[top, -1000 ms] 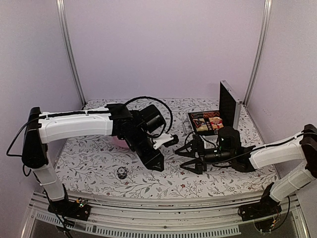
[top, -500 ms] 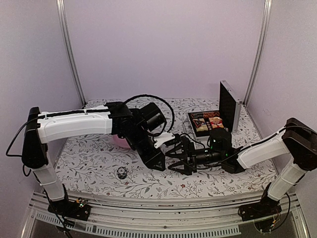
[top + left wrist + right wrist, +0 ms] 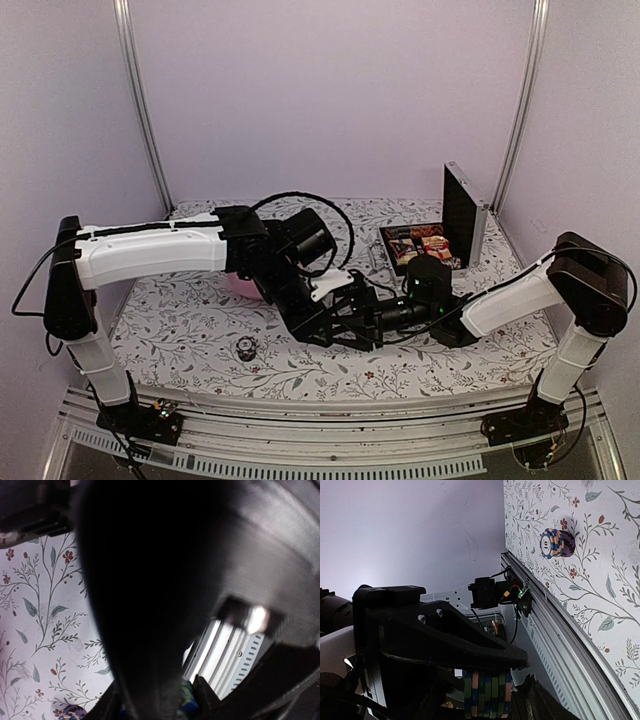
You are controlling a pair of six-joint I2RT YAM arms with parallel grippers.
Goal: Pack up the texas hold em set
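Note:
My left gripper is shut on a green, blue and pink chip stack, held above the table in the middle. The stack shows as a sliver in the left wrist view, behind a black blur. My right gripper is open, its fingers either side of that stack; whether they touch it I cannot tell. The silver case stands open at the back right, with card decks and chips in its black tray. Another chip stack lies loose near the front left and shows in the right wrist view.
A pink plate is mostly hidden under the left arm. The flowered cloth covers the table. The metal rail runs along the near edge. Purple walls close in the back and sides.
My right arm has reached left across the table, from near the case to the tip of my left gripper. The left arm has barely moved.

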